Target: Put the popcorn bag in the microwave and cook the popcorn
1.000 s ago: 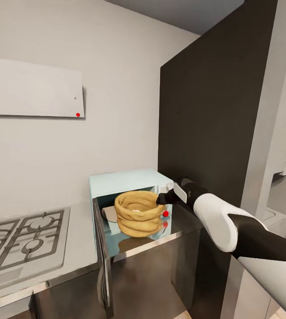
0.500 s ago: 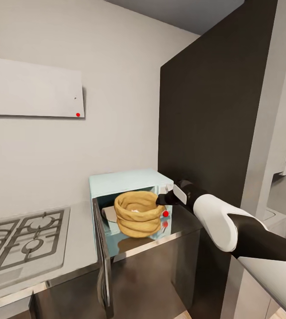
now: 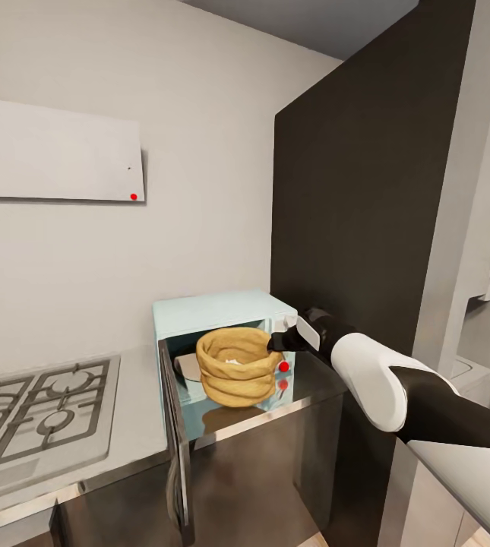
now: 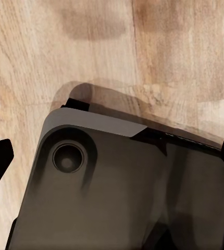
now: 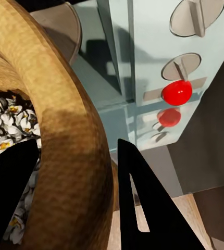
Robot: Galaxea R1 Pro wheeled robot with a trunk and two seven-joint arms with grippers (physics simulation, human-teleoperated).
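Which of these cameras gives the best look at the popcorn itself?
The right wrist view: white popped popcorn fills the popcorn bag close up. The head view shows just a pale patch deep inside the bag. The left wrist view faces wood floor.

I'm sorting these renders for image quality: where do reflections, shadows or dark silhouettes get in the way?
Head view: the glossy countertop mirrors the popcorn bag and the microwave; the image is soft. Right wrist view: the right hand fingers are black silhouettes, with the microwave's red light mirrored below it. Left wrist view: a soft shadow lies on the wood floor.
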